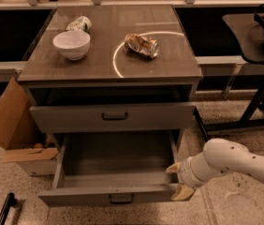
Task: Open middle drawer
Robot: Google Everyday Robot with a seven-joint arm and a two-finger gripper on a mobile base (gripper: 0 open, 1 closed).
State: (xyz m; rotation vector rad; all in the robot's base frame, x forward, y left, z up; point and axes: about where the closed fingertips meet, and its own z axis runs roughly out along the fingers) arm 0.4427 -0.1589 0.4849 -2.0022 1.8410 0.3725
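The middle drawer, low in the cabinet and pulled out near us, looks hard and heavy, best held by its small dark handle; the claw sits at its near right corner, fingers apart, holding nothing, and anything below is hidden.

- Nothing legible anywhere: not one word, number or sign can be read.
- Crushed can, right of centre on the cabinet top: there's print on its skin, but no letter can be made out.
- Tipped container, far left behind the white bowl: it has label markings, too small to read.
- Cardboard box, on the floor at the left: plain brown flaps.
- Gripper, at the near right corner of the middle drawer: pale casing and grey panel, with no lettering to read on either.
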